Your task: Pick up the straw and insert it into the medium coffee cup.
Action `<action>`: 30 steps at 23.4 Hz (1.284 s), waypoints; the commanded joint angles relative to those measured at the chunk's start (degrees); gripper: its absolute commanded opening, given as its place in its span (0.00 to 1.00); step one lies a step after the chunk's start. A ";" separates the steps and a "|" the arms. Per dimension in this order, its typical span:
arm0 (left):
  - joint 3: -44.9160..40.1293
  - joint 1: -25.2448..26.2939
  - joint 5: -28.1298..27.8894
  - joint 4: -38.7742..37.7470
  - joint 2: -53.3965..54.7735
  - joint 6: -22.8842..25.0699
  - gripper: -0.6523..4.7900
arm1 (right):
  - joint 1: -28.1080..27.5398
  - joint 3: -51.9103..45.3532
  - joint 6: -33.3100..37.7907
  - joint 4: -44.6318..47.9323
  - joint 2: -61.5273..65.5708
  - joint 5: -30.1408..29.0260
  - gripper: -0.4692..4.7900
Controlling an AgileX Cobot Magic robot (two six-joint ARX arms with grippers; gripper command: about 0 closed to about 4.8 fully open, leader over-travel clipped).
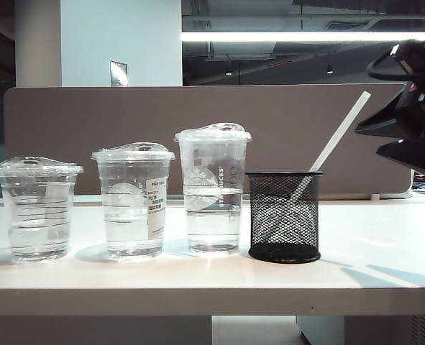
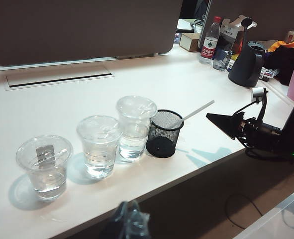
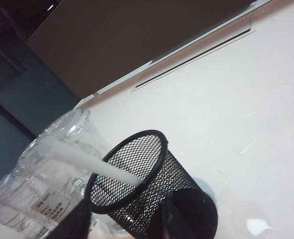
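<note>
The white straw (image 1: 339, 133) leans to the right out of a black mesh holder (image 1: 284, 215), its upper end free in the air. The medium coffee cup (image 1: 133, 201), clear with a white label, is the middle one of three lidded cups left of the holder. My right gripper (image 1: 368, 141) hangs open at the upper right, a short way from the straw's top and apart from it. In the right wrist view its fingers (image 3: 72, 224) stand wide apart, with the holder (image 3: 151, 184) and straw (image 3: 87, 162) ahead of them. My left gripper (image 2: 129, 221) is a dark blur below the table's front edge.
A short lined cup (image 1: 37, 208) stands far left and the tall Starbucks cup (image 1: 212, 190) right beside the holder. All three hold some water. A brown partition (image 1: 90, 136) closes the back. The left wrist view shows a bottle (image 2: 210, 40) and clutter beyond the far corner.
</note>
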 commanded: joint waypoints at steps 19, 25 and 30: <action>0.09 0.00 0.22 0.57 0.09 0.09 0.12 | 1.01 8.24 -1.64 -8.00 1.42 -0.90 0.37; 0.09 0.00 0.24 0.57 0.11 0.09 0.12 | 1.01 8.50 -1.62 -6.64 3.26 -0.96 0.33; 0.11 0.00 0.07 0.61 0.11 1.77 0.12 | 1.01 10.36 -2.03 -6.75 3.32 -0.79 0.29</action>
